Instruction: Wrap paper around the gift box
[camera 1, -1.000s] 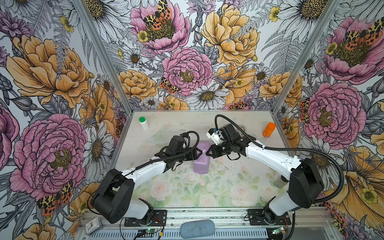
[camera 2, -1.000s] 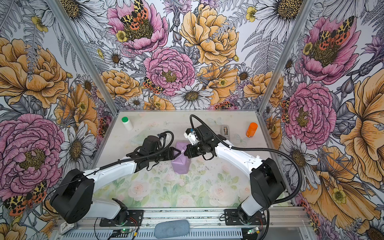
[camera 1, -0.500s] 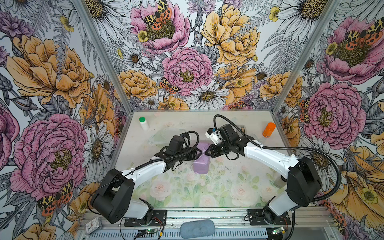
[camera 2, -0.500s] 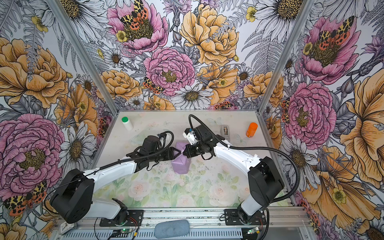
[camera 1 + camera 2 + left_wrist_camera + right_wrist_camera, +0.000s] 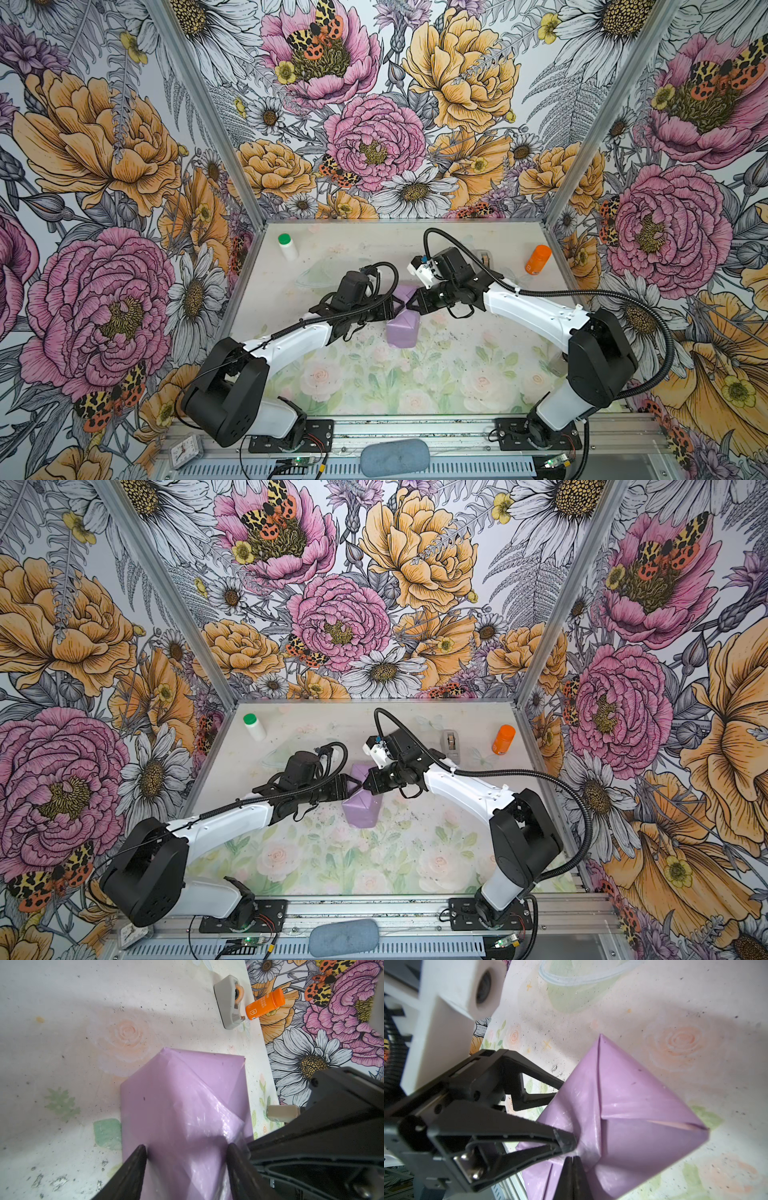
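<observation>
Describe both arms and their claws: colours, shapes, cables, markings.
The left arm and right arm have white links and bulky black joints. A black corrugated hose loops along the right arm; a thinner black cable follows the left. The left claw and right claw are black with tapered fingers.

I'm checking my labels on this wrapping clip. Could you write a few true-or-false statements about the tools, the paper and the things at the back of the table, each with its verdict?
1. The paper covers the gift box completely; no navy shows. True.
2. The right tool is wide open. False: its jaws are shut, with the tips at a puckered fold of the paper.
3. The left tool grips the wrapped gift box, a finger on each side. True.
4. The tape dispenser lies next to the green-capped bottle. False: it lies beside the orange bottle at the far right; the green-capped bottle stands at the far left.
</observation>
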Controlling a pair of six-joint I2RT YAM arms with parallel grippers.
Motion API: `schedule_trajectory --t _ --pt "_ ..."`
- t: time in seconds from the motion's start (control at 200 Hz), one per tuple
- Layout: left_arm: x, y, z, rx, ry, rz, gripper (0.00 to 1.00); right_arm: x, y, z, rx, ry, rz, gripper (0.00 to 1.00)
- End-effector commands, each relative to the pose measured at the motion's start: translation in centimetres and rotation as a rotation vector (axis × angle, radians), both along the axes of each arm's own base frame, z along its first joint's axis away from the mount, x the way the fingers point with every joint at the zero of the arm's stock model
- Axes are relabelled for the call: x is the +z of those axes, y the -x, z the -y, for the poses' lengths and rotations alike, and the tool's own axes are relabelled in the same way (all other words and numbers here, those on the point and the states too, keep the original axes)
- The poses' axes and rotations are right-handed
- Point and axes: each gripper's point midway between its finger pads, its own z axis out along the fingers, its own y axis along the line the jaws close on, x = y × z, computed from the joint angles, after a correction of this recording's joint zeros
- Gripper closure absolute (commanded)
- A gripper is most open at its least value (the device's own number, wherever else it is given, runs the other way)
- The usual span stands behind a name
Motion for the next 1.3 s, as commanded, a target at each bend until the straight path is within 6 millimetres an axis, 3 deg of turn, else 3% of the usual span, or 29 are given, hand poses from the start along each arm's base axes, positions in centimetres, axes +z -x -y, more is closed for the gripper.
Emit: schedule_trajectory --t 0.0,0.15,0.345,0.59,1.041,1.296 --pt "-0.6 0.3 -0.1 -0.008 -0.031 0.003 0.38 -0.1 -0.6 -0.7 0.0 -0.006 0.006 1.0" --pt "-0.3 0.4 -0.4 0.001 -0.036 0.007 0.38 -1.6 -0.6 -0.1 -0.023 0.036 -0.011 1.0" --pt "1.3 0.1 -2.9 0.072 -0.035 0.045 0.38 -4.2 -0.1 1.1 -0.052 0.101 -0.044 1.0" --pt "3.3 0.4 -6.0 0.147 -0.008 0.102 0.38 -4.7 -0.1 1.4 -0.067 0.122 -0.046 1.0" --pt "0.0 1.8 -1.9 0.028 0.029 0.02 0.43 -3.5 0.0 1.0 -0.062 0.165 0.011 1.0" --pt "-1.9 2.0 -1.7 0.027 -0.003 -0.012 0.48 -3.3 0.1 0.1 -0.049 0.17 0.026 1.0"
